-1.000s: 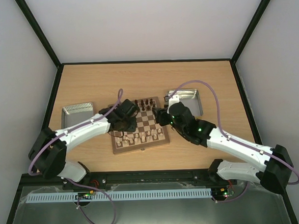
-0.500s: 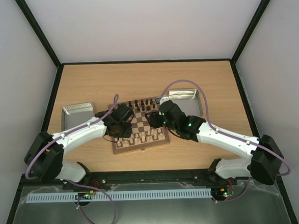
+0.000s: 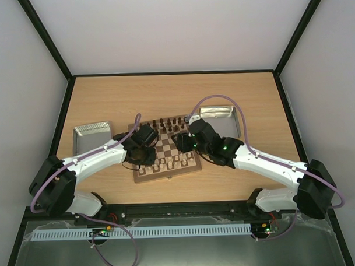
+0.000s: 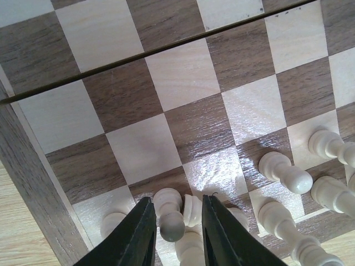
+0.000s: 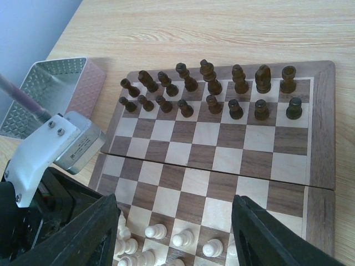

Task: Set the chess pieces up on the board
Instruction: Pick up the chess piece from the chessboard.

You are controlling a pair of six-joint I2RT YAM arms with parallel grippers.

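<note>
Left tool (image 4: 176, 199) narrowly apart astride pale pawn (image 4: 172, 227), right tool (image 5: 173, 199) wide apart — above board (image 5: 321, 166)

**Top view.** Bright, even, diffuse light. The table (image 3: 106, 100) carries only faint, soft shadows, and the strip at 6 o'clock is darker. The chess pieces (image 3: 167, 164) are too small to resolve.

**Left wrist view.** A white sheen glares off the board (image 4: 183, 83) just below centre, toward 6 o'clock. Pale pieces at 4 o'clock are nearly washed out. The fingers (image 4: 138, 238) of the left gripper (image 4: 177, 198) are dark and slightly soft.

**Right wrist view.** Crisp at mid-frame. The fingers (image 5: 266, 238) of the right gripper (image 5: 175, 199), at 5 and 7 o'clock, are underexposed and blurred. The tin (image 5: 44, 94) at 9 o'clock glints.
</note>
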